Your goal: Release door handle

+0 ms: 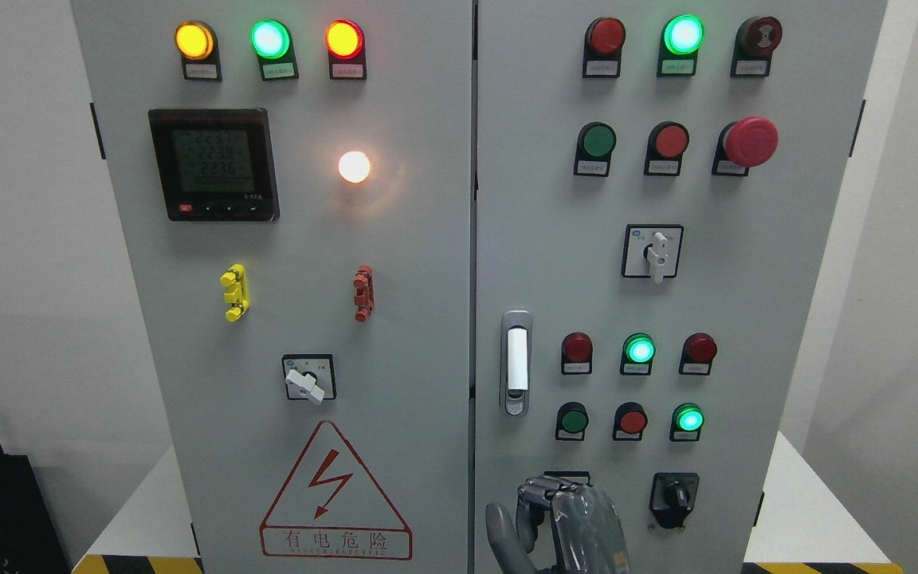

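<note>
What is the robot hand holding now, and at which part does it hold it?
Nothing is held. The hand is low on the right door, below the door handle and apart from it, with its fingers curled shut.

The scene is lit brightly and evenly, and most of it is seen sharp and clear. A warm glow is thrown onto the grey cabinet [395, 263] by the white lamp [354, 167], which is washed out by glare. The green lights [683, 34] are blown out to pale centres. Soft shadows are cast under the red mushroom button [751, 141] and beside the door handle [516, 363]. The hand [559, 522] at the bottom edge is seen a little blurred. The cabinet's sides are shown leaning inward towards the bottom.
</note>
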Available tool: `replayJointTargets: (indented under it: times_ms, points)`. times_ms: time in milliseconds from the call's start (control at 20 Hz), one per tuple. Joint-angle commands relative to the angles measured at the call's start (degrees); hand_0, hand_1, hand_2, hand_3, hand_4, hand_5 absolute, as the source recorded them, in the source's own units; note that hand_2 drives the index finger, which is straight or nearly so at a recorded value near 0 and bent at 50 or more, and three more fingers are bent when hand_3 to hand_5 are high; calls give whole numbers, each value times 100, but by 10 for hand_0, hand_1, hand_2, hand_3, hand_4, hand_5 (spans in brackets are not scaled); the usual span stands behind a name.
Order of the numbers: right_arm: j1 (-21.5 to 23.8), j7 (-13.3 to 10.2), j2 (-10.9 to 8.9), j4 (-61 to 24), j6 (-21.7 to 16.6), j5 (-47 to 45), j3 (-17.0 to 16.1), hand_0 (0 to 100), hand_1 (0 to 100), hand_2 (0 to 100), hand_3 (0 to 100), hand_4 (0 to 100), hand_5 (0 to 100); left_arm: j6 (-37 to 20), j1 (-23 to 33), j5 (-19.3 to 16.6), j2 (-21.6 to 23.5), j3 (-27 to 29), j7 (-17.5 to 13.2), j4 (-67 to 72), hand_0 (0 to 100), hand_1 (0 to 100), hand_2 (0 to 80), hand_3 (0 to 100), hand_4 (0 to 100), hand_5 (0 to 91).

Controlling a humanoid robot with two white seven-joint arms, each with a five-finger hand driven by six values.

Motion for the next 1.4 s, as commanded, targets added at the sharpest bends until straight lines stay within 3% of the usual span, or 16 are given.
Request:
replayJointTargets:
  times_ms: [0,200,501,601,751,951,1352]
  points:
    - [-52,-181,-332,-221,-80,698,-326,479,0,976,1000,917,955,-1,0,-5,0,-2,4,-176,120,389,0,0,0,0]
    - [-174,-357,-323,-256,-62,1568,-396,493,0,968,1000,903,946,-1,0,-5,0,6,4,-176,120,389,0,0,0,0]
    - [-377,-288,-323,-256,17,2561,-511,497,0,932,1000,890,939,-1,0,-5,0,6,4,-176,120,389,0,0,0,0]
    - [-447,-270,-323,-265,270,2878,-537,490,0,934,1000,889,938,-1,0,-5,0,-2,4,-176,120,389,0,0,0,0]
    - [-456,46,-314,-273,552,3099,-537,484,0,962,1000,891,938,-1,0,-5,0,-2,4,-176,120,389,0,0,0,0]
    - [-553,169,-296,-353,693,3389,-528,472,0,970,1000,894,937,-1,0,-5,0,-2,4,-176,120,389,0,0,0,0]
    - [-737,793,-261,-344,1176,3539,-511,458,0,972,1000,900,945,-1,0,-5,0,6,4,-176,120,389,0,0,0,0]
